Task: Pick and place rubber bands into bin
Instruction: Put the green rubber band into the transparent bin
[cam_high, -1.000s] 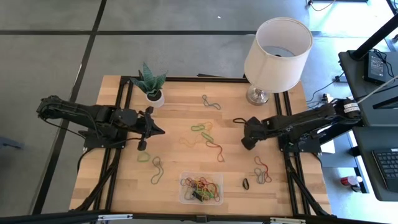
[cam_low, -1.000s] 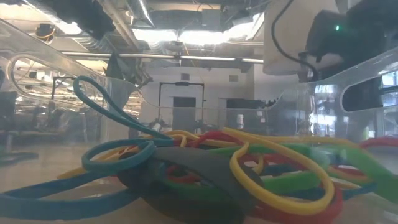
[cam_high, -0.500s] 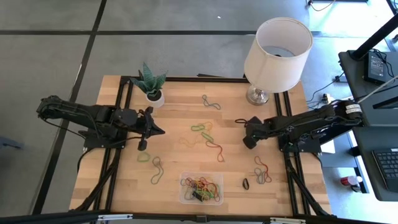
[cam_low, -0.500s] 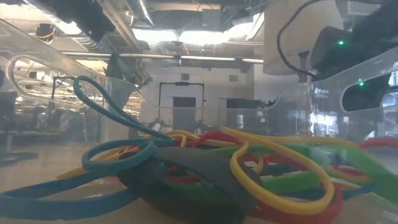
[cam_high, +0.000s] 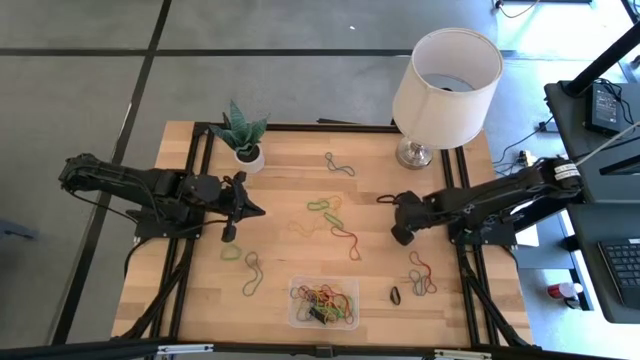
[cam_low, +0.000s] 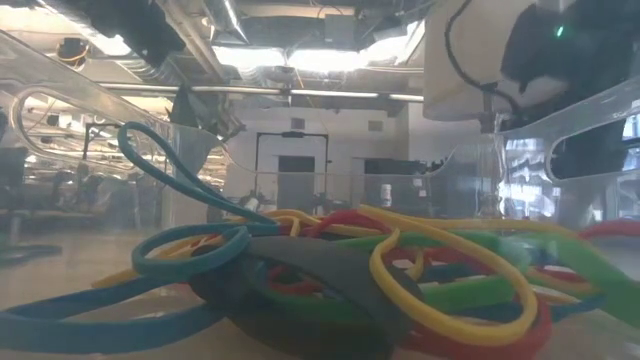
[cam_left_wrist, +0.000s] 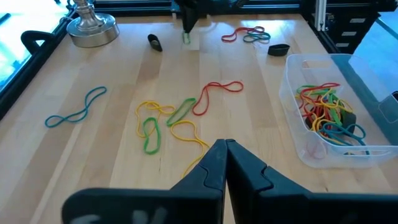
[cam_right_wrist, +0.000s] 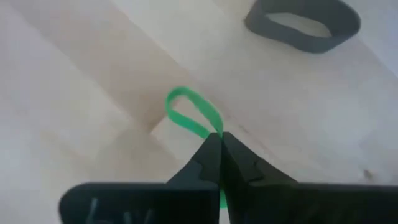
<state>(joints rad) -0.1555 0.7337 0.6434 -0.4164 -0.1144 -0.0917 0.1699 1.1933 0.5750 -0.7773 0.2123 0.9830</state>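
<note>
Rubber bands lie scattered on the wooden table: a green, yellow and red cluster (cam_high: 327, 208), a blue one (cam_high: 340, 165), green ones (cam_high: 250, 272), a red and blue pair (cam_high: 421, 275) and a black one (cam_high: 395, 296). The clear bin (cam_high: 322, 305) at the near edge holds several coloured bands (cam_low: 400, 270). My right gripper (cam_high: 398, 238) is right of the table's middle, shut on a green rubber band (cam_right_wrist: 189, 112). A black band (cam_right_wrist: 303, 23) lies just beyond it. My left gripper (cam_high: 262, 211) hovers shut at the left, holding nothing. My right gripper pinches the green band between its two fingertips (cam_right_wrist: 208, 155), coming from above and pointing down. A middle part of the band (cam_right_wrist: 214, 132) is in the pinch. Its free loop (cam_right_wrist: 180, 102) sticks out past the tips, held up off the wood.
A white-shaded lamp (cam_high: 446, 72) stands at the far right corner, its metal base (cam_left_wrist: 92, 28) near my right arm. A small potted plant (cam_high: 241, 135) stands at the far left. Bare wood lies between the cluster and the bin.
My right gripper has edged a little toward the table's near edge and shut its fingers on the green band.
</note>
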